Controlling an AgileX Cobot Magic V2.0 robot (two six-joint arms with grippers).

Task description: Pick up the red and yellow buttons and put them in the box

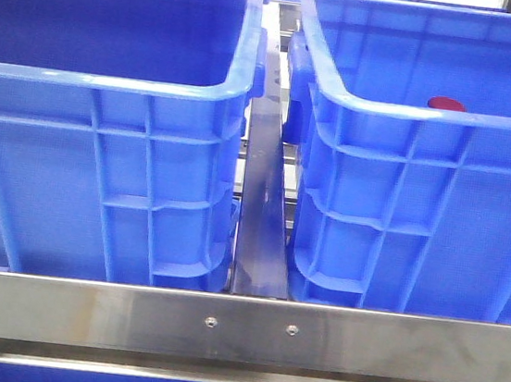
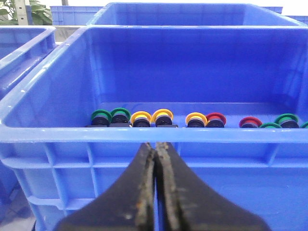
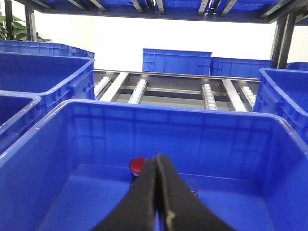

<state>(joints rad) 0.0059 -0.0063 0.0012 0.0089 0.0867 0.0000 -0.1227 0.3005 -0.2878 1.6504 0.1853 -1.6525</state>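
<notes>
Two large blue crates fill the front view, the left crate (image 1: 110, 80) and the right crate (image 1: 413, 126). A dark red button (image 1: 446, 104) shows just over the right crate's near rim; it also shows in the right wrist view (image 3: 137, 165), on that crate's floor behind my shut, empty right gripper (image 3: 158, 159). In the left wrist view my left gripper (image 2: 156, 146) is shut and empty, just outside the near wall of a crate (image 2: 144, 134). Inside stand yellow buttons (image 2: 162, 117), red buttons (image 2: 216, 119) and green ones (image 2: 101, 116) in a row. Neither gripper shows in the front view.
A steel rail (image 1: 238, 329) runs across the front below the crates, and a dark metal divider (image 1: 260, 210) lies between them. More blue crates (image 3: 177, 61) and roller tracks (image 3: 137, 90) stand beyond. A plant (image 2: 29, 12) is at the far side.
</notes>
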